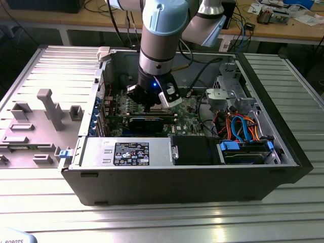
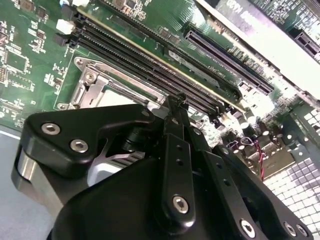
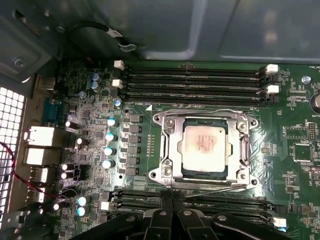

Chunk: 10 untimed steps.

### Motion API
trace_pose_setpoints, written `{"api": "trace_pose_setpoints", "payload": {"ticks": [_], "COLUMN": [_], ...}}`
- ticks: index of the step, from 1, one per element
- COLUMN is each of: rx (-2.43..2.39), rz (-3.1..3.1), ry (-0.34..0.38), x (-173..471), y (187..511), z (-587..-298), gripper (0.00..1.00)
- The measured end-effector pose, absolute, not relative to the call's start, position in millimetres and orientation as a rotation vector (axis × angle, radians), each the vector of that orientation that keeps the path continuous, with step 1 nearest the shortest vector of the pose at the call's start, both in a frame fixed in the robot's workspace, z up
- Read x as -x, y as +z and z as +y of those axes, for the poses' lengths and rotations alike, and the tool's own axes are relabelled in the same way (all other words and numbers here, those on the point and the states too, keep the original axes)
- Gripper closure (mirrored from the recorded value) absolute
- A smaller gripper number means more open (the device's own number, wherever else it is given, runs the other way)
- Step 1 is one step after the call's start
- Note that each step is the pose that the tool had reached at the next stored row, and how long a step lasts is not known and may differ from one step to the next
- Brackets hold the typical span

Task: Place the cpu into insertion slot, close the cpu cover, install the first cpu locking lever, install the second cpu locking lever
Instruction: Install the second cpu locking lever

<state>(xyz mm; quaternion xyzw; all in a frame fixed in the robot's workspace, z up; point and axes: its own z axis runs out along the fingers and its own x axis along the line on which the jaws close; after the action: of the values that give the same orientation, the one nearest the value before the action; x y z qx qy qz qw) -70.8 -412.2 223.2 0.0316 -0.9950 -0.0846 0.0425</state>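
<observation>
In the exterior view, an open computer case [image 1: 283,152] is being shown lying on a ribbed metal table [image 1: 152,223]. The robot arm [image 1: 162,30] is being held almost straight down into the case, with its wrist vertical over the green motherboard [image 1: 190,114]. The pincer [image 1: 152,104] is being kept low, just above the board's middle, where the socket is being hidden by it.

In the second wrist view, the pincer [image 2: 176,102] is being seen from behind, its black fingers [image 2: 175,130] being drawn together to a narrow tip with nothing between them, so it is clenched on nothing. The tip is being held just beside the silvery rim of the insertion slot [image 2: 92,82], on the side where the long black memory slots [image 2: 150,65] are running past.

In the first wrist view, the cpu [image 3: 204,146] is being shown seated flat in the insertion slot [image 3: 252,181], its silvery top facing up and square to the rim. The cpu cover [image 3: 200,119] is being seen lying down around the chip as a metal frame. A thin locking lever [image 3: 220,188] is being shown as a wire running along the socket edge nearest the pincer [image 3: 172,202], its long axis crosswise to the fingers. The socket is lying directly ahead of the pincer tip, very near it.
</observation>
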Motion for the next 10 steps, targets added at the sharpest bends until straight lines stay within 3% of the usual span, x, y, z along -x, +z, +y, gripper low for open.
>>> {"api": "trace_pose_setpoints", "payload": {"ticks": [10], "rx": [-0.148], "rz": [-3.037], "ry": [-0.29], "x": [74.3], "y": [216.4], "z": [-413.3], "gripper": [0.89]}}
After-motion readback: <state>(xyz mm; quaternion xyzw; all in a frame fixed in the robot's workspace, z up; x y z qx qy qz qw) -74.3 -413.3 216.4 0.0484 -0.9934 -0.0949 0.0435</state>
